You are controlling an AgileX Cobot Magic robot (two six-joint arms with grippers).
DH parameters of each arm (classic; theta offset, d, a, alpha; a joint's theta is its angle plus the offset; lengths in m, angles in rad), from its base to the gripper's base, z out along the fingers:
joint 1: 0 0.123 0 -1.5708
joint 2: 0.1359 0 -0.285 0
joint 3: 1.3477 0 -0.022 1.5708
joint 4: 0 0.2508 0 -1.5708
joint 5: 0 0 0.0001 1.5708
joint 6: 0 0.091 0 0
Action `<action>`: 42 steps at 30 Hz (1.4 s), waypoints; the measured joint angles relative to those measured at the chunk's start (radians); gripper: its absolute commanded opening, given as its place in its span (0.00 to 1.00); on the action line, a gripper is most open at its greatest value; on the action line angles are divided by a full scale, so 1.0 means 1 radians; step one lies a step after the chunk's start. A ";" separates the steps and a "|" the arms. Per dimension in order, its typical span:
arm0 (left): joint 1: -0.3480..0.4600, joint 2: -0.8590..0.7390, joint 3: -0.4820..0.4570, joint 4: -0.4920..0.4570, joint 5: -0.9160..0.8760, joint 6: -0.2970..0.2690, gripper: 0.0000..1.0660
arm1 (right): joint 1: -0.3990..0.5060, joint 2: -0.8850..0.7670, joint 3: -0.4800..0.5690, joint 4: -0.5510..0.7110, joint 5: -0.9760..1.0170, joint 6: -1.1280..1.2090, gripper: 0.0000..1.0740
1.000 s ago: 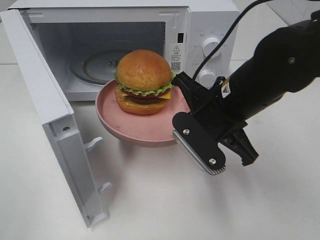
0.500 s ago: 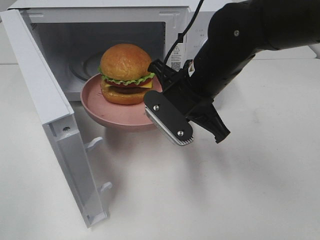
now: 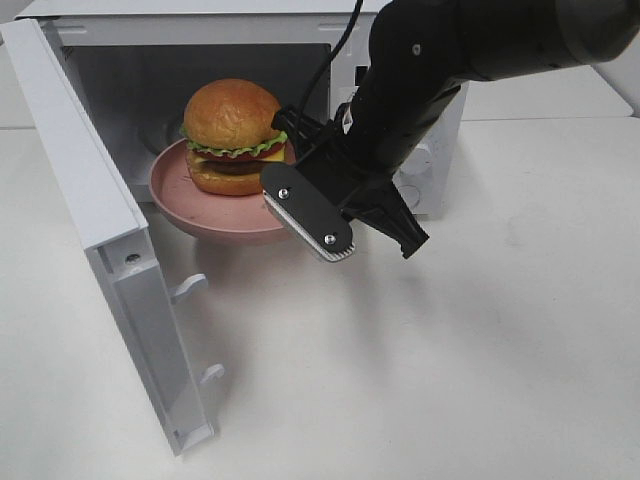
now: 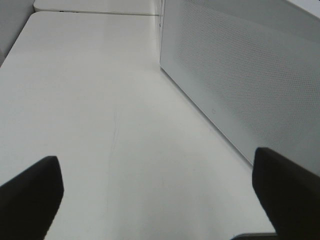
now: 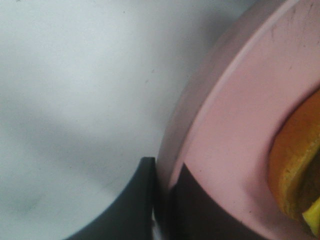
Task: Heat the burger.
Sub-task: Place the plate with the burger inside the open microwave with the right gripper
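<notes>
Right end effector (image 3: pixel 280 200): jaws nearly closed, pinching the rim of the pink plate (image 3: pixel 180 195) on the side away from the microwave (image 3: pixel 110 80) door. The right wrist view confirms it: the end effector (image 5: pixel 161 195) has two dark fingers (image 5: pixel 135 200) with the plate (image 5: pixel 225 125) rim squeezed between them, one outside and one inside the rim.

The burger (image 3: pixel 232 135) sits upright on the plate, at the microwave's open mouth and about half inside the cavity. The plate's near edge sticks out past the front of the microwave, clear of the tabletop (image 3: pixel 450 380). Cannot tell whether the far edge touches the cavity floor.

The door (image 3: pixel 110 260) is swung fully open, standing out in front of the microwave.

Left end effector (image 4: pixel 160 192): jaws wide apart, holding and touching nothing. It hangs over the tabletop (image 4: pixel 90 100), beside the microwave's (image 4: pixel 240 75) open door. It is out of the high view.

Hidden or unclear:
- In the high view only one ridged finger shows; the other is behind it.
- The right arm covers most of the microwave's control panel.
- The cavity floor is blocked by the plate and burger.
- The right wrist view is very close and blurry; the burger (image 5: pixel 295 165) is only an orange sliver cut off at the frame edge.
- The left fingers are cut off at the frame edges.
</notes>
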 measured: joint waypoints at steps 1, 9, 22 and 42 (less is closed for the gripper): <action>0.000 0.000 0.000 0.000 0.000 0.000 0.92 | 0.000 0.016 -0.028 -0.008 0.016 0.002 0.00; 0.000 0.000 0.000 0.000 0.000 0.000 0.92 | 0.000 0.091 -0.141 -0.033 0.038 0.021 0.00; 0.000 0.000 0.000 0.000 0.000 0.000 0.92 | 0.000 0.208 -0.295 -0.065 0.076 0.111 0.00; 0.000 0.000 0.000 0.000 0.000 0.000 0.92 | -0.007 0.367 -0.504 -0.095 0.114 0.227 0.00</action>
